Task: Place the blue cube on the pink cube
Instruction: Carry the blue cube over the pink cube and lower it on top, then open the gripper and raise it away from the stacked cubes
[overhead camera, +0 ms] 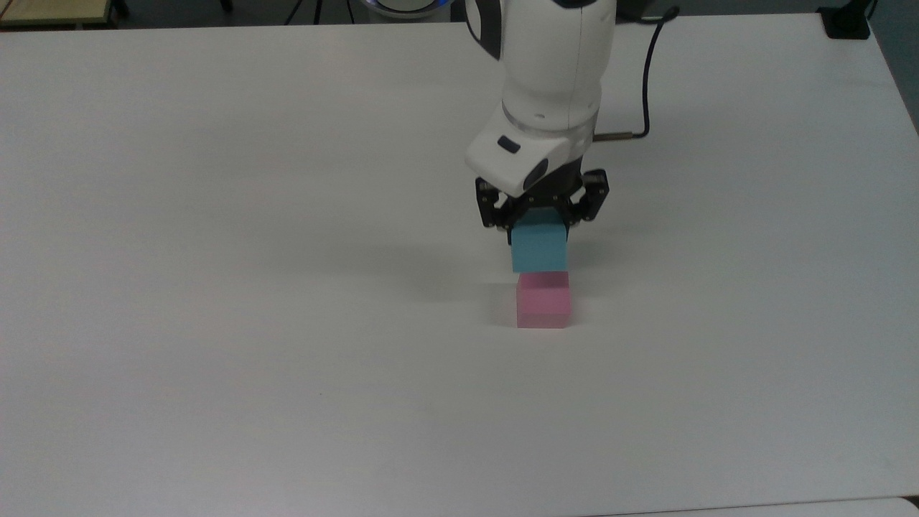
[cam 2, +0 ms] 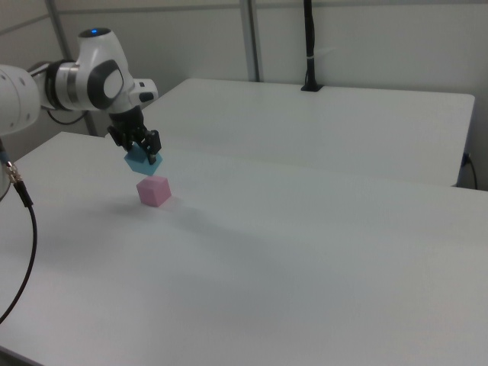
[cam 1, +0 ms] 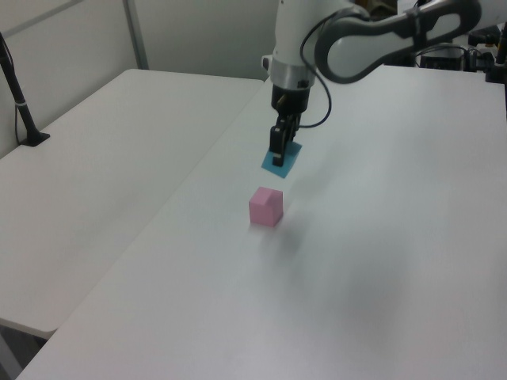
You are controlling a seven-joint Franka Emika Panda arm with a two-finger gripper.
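Left to right in the top view: bare white table (overhead camera: 215,287), then my gripper (overhead camera: 540,219) clamped on the blue cube (overhead camera: 539,248), jaws pinching its two side faces, and under it the pink cube (overhead camera: 543,301) sitting flat on the table. Blue cube is in the air, clear of the table, near the pink one but not down on it; in the right view there's a visible gap between blue cube (cam 2: 142,160) and pink cube (cam 2: 154,191), and in the left view the blue cube (cam 1: 281,158) sits up and a bit to the left view's right of the pink cube (cam 1: 266,207), so I judge I'm not centred over it. Risks as I see them: if I release from this height and offset, the blue cube lands on an edge of the pink one and tips off. The blue cube also looks rotated against the pink one in the side views, so corners may overhang and the stack ends up shaky. Coming down too hard or skewed could shove the pink cube sideways, nothing holds it in place. Opening before contact means a bounce. Cable (overhead camera: 646,86) trails behind my wrist, looks clear of the cubes
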